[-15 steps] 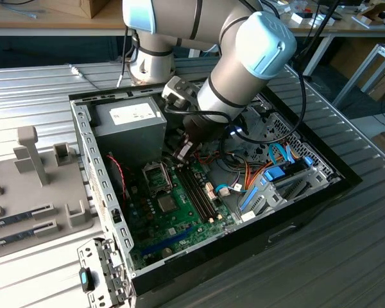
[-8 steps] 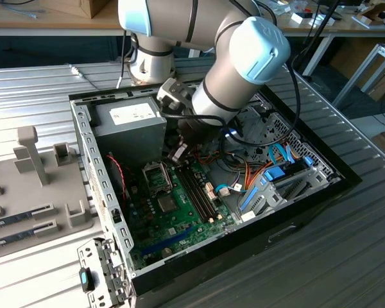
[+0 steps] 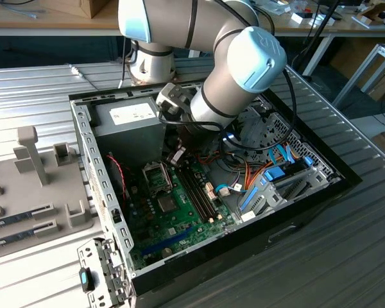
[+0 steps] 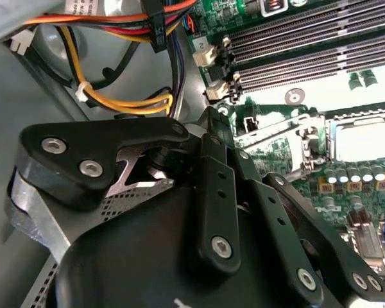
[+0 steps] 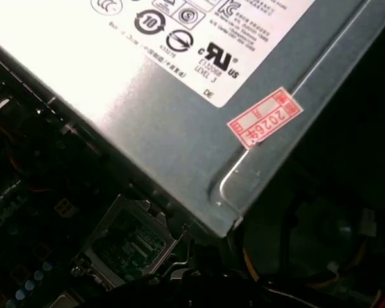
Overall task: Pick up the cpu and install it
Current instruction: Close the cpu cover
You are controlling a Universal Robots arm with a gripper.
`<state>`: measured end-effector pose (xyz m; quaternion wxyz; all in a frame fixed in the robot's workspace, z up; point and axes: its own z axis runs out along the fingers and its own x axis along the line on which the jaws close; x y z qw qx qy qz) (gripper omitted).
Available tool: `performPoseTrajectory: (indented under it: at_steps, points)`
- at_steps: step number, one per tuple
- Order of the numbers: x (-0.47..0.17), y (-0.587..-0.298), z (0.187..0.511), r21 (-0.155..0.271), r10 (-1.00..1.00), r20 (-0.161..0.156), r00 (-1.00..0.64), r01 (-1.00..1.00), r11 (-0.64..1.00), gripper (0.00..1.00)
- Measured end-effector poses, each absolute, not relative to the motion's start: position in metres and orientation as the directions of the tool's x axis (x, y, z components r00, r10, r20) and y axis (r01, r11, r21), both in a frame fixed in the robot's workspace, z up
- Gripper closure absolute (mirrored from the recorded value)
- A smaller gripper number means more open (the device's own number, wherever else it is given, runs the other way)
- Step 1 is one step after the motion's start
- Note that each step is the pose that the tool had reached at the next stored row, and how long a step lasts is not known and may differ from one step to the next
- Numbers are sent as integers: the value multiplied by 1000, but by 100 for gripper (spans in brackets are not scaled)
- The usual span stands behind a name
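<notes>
The arm reaches down into the open computer case (image 3: 346, 176), its gripper (image 3: 177, 156) low beside the grey power supply (image 3: 129, 125) and just above the motherboard (image 3: 179, 215). Its jaws are closed, holding nothing. Next to it lies the CPU socket (image 3: 156, 176); the second wrist view shows the socket frame (image 4: 362, 138) with something pale inside, possibly the cpu, though glare hides it. Memory slots (image 3: 197, 189) run alongside.
</notes>
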<state>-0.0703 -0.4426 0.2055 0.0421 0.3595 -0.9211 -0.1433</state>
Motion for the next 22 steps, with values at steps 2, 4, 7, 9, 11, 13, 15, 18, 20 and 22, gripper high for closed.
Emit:
performPoseTrajectory:
  at_steps: [2,4,7,9,11,13,15,18,20,22]
  points:
    - [-71,-441,203,295,-674,-27,-738,-650,700,89]
    - [-72,-441,203,296,-674,-27,-738,-650,700,89]
    - [-76,-442,202,296,-674,-27,-738,-650,700,89]
    - [-77,-442,202,296,-674,-27,-738,-650,700,89]
    - [-79,-443,202,296,-674,-27,-738,-650,700,89]
    - [-79,-444,202,296,-674,-27,-738,-650,700,89]
    - [-79,-445,203,297,-674,-28,-738,-650,699,89]
    - [-79,-446,205,298,-674,-29,-738,-650,699,89]
    - [-80,-450,215,304,-674,-37,-738,-651,696,89]
    - [-81,-450,218,307,-674,-42,-738,-651,694,89]
